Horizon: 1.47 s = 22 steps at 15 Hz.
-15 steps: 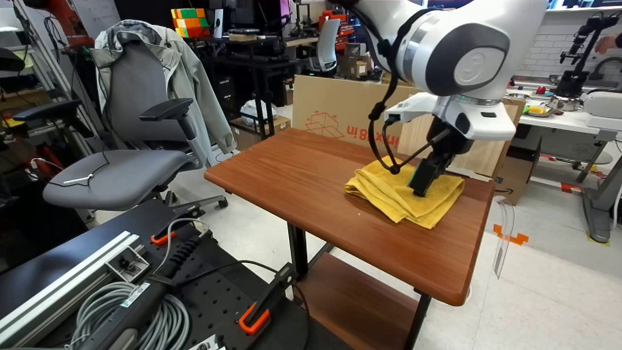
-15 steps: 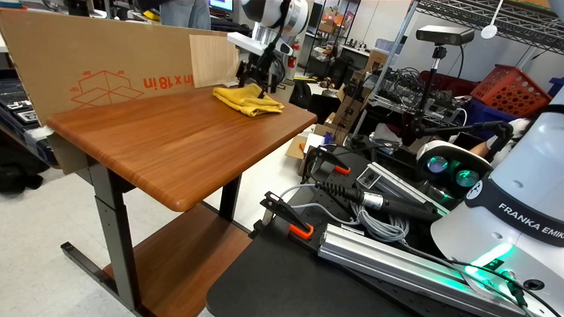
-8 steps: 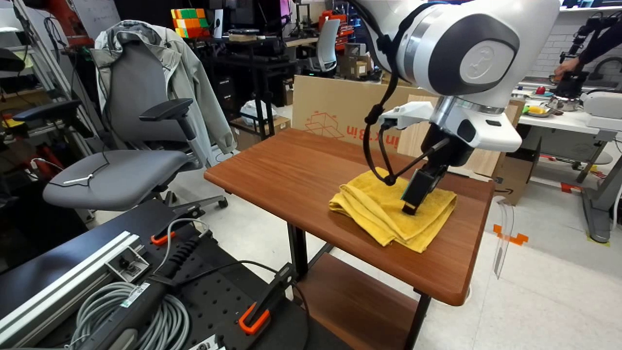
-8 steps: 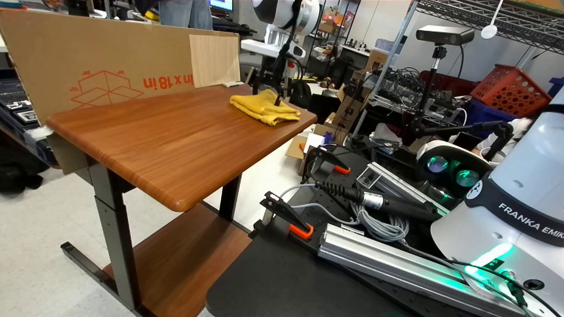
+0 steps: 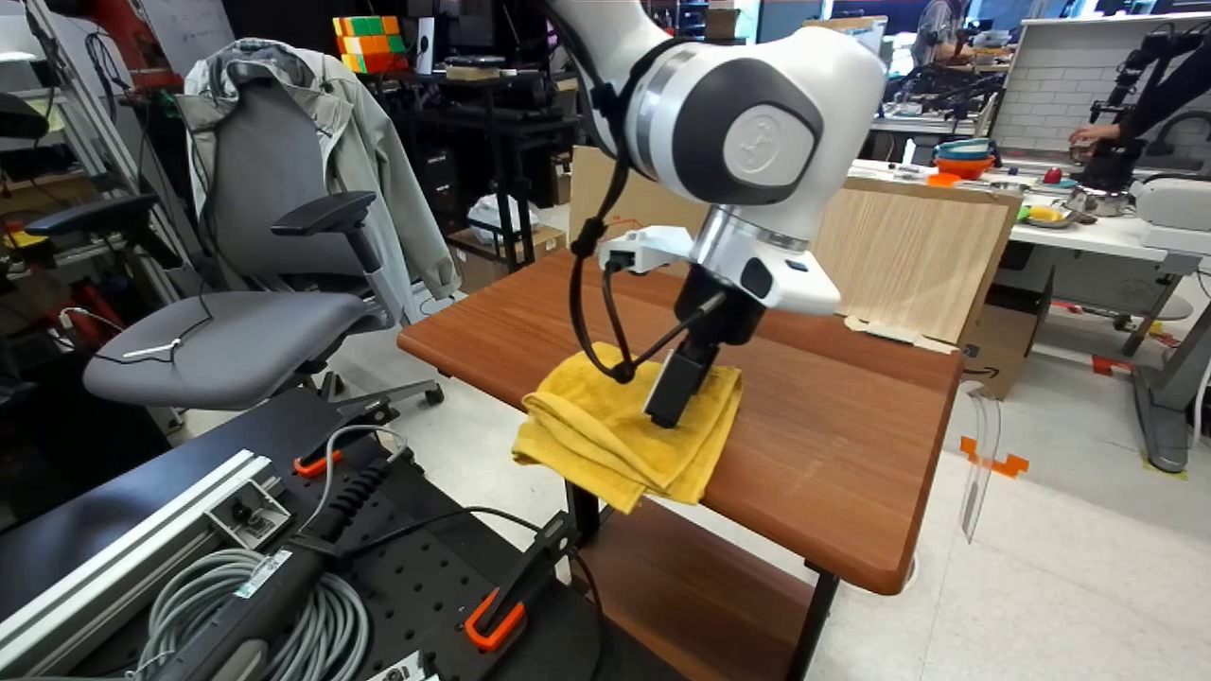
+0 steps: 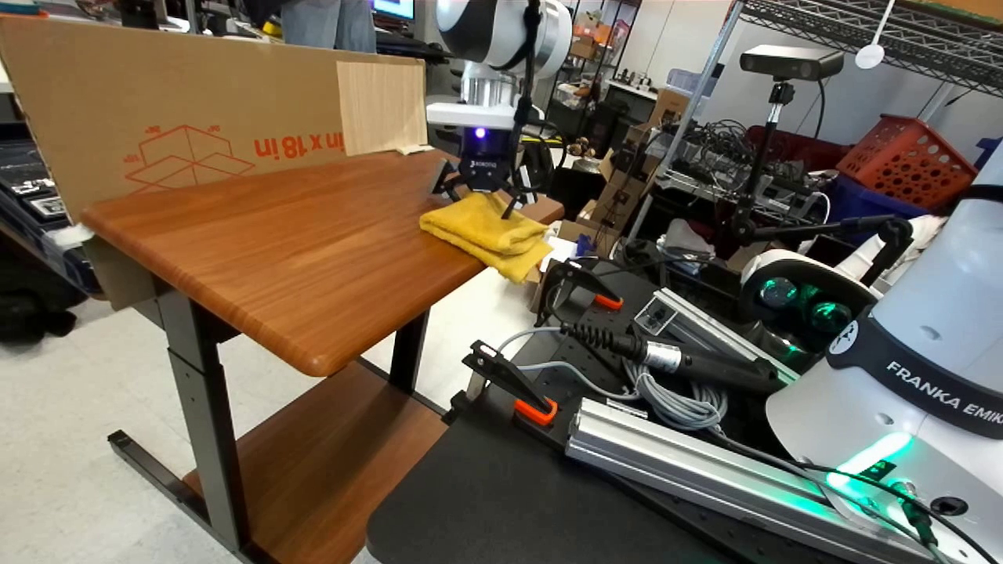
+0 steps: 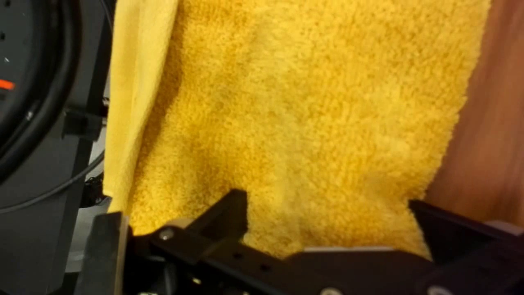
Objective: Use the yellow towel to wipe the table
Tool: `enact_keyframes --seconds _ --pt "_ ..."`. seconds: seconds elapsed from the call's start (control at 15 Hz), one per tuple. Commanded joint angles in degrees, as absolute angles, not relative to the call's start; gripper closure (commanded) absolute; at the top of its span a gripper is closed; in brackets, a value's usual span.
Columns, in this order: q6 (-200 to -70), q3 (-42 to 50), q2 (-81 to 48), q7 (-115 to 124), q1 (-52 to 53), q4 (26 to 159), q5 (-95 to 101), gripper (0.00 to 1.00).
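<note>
The folded yellow towel point(image 5: 596, 430) lies at the long edge of the brown wooden table point(image 5: 823, 454), with part of it hanging over that edge. The overhang also shows on the towel point(image 6: 490, 227) in an exterior view. My gripper point(image 6: 487, 202) points down onto the towel. In the wrist view the two black fingertips of the gripper point(image 7: 327, 198) stand wide apart, with the towel point(image 7: 311, 114) spread beneath and between them. The towel is slightly rumpled by the right fingertip. The lower finger ends are partly hidden, and how firmly they press cannot be told.
A black bench point(image 6: 486, 486) with orange clamps point(image 6: 537, 411), a metal rail point(image 6: 689, 470) and coiled cable point(image 6: 682, 399) stands beside the table's long edge. A cardboard sheet point(image 6: 235, 102) and a wooden panel point(image 6: 382, 110) stand along the table's far edge. A grey chair point(image 5: 227, 340) stands nearby.
My gripper has moved across the table toward the bench-side edge, and the towel has slid along with it. Part of the towel now hangs over that edge. The fingers show no clear change.
</note>
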<state>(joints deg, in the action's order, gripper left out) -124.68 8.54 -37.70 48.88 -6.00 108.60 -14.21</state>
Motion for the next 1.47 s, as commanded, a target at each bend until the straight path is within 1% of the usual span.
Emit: enact_keyframes --seconds 0.0,0.2,0.4,0.8,1.0,1.2,1.33,1.4 --pt "-127.03 4.91 -34.89 45.65 -0.81 114.97 -13.9 0.0" --pt "-129.8 1.27 -34.91 43.92 2.57 114.75 -15.63 0.0" --pt "-132.96 -0.81 -37.47 44.6 4.54 110.53 -17.09 0.0" --pt "-136.72 -0.13 -41.85 46.92 3.78 99.75 -19.29 0.0" --pt "-132.16 -2.03 -35.83 43.16 0.58 101.71 -22.18 0.0" --pt "-130.28 -5.05 -25.85 32.27 -3.64 108.87 -28.36 0.0" --pt "-125.2 -4.67 -20.5 27.45 -5.01 111.36 -31.47 0.0" --pt "-127.93 -2.31 -27.59 31.91 -1.68 105.46 -28.78 0.0"
